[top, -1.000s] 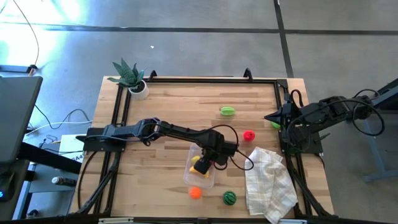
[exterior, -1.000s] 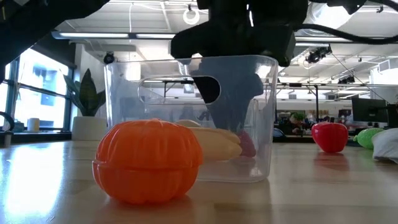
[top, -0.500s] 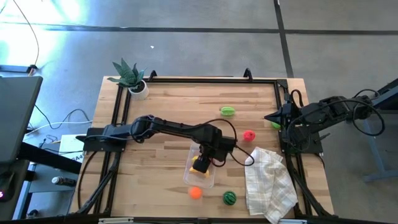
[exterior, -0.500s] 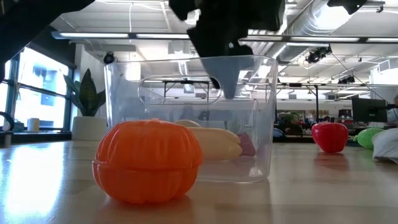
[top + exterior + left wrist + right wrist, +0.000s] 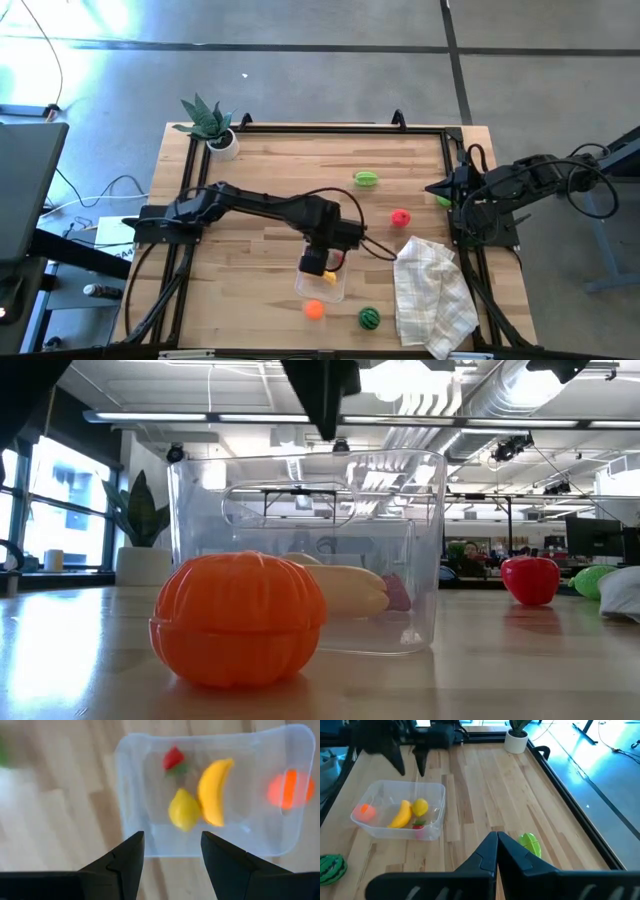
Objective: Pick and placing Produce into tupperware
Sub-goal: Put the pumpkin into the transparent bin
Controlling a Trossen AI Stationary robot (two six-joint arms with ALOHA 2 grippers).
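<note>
The tupperware (image 5: 322,277), set mid-table and light, could be knocked aside if the left gripper (image 5: 172,851), held spread and empty above it, clips the rim when next carrying produce. One checked cloth (image 5: 432,292) is counted. One banana (image 5: 215,792), one lemon (image 5: 184,810) and one red piece (image 5: 173,758) lie inside; five pieces remain outside. The right gripper (image 5: 497,842) is parked pressed together at the table's edge.

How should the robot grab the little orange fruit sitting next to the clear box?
Probably from straight above, pinching the orange across its round middle. It sits alone on the table just outside the tupperware, so one finger should go on the side away from the wall. The left pincer hangs open nearby.
</note>
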